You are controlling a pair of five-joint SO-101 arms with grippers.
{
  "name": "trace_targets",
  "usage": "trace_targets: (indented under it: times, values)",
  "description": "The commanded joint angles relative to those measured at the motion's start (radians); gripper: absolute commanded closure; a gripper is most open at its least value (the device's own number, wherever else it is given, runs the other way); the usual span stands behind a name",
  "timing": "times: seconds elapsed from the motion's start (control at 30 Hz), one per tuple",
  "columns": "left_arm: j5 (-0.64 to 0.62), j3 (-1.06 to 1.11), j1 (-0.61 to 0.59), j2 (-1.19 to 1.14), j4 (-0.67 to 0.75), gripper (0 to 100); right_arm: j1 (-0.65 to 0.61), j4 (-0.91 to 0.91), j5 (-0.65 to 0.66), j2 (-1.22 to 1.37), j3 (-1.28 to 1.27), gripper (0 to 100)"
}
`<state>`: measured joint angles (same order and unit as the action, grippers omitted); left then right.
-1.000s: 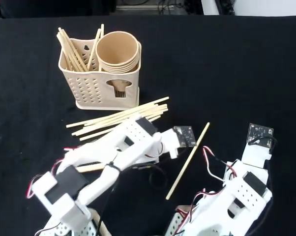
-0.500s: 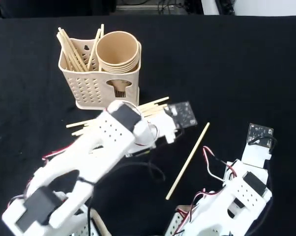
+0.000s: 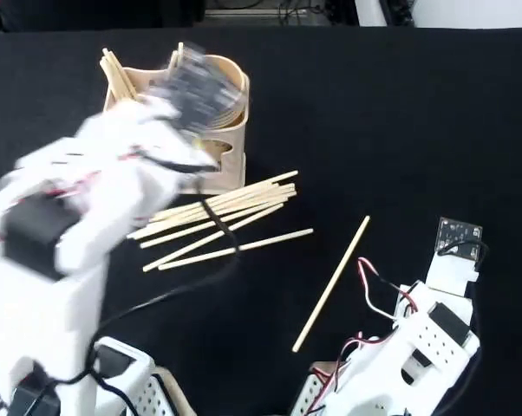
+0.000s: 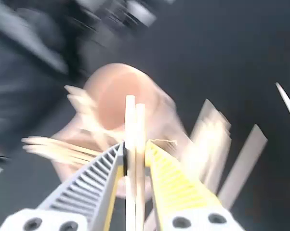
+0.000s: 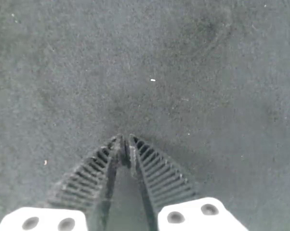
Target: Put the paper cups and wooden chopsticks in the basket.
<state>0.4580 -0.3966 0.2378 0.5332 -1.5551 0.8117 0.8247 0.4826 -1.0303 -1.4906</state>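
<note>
Pinching two pale wooden chopsticks (image 4: pixel 134 120), my left gripper (image 4: pixel 135 147) holds its fingers narrow above the beige perforated basket (image 3: pixel 232 152) of tan paper cups (image 3: pixel 233 80) near the black table (image 3: pixel 400 113)'s far edge. Half a second ago it hovered over the loose chopstick pile (image 3: pixel 231 206). My right gripper (image 5: pixel 124 144) has its fingers pressed together, empty.

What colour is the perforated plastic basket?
Beige. The perforated plastic basket shows best in the high view.
</note>
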Motion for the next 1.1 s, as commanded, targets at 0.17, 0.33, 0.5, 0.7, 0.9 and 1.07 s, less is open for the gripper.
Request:
trace_targets:
  times: [0.17, 0.33, 0.5, 0.7, 0.9, 1.07]
  values:
    - [-0.33, -0.328, -0.245, -0.028, 0.302, 97, 0.006, -0.011, 0.009, -0.015, 0.005, 98.4]
    - [-0.523, -0.338, -0.335, -0.118, 0.526, 97, 0.006, -0.011, 0.009, -0.015, 0.005, 98.4]
    - [-0.634, -0.337, -0.358, -0.221, 0.569, 97, 0.006, -0.011, 0.009, -0.015, 0.005, 98.4]
    - [-0.666, -0.275, -0.36, -0.361, 0.571, 97, -0.021, -0.011, 0.009, -0.015, 0.004, 98.5]
    - [-0.706, -0.226, -0.358, -0.43, 0.586, 97, -0.023, -0.011, 0.009, -0.015, 0.004, 98.5]
    - [-0.698, -0.076, -0.366, -0.439, 0.689, 97, -0.023, -0.011, 0.009, -0.015, 0.004, 98.5]
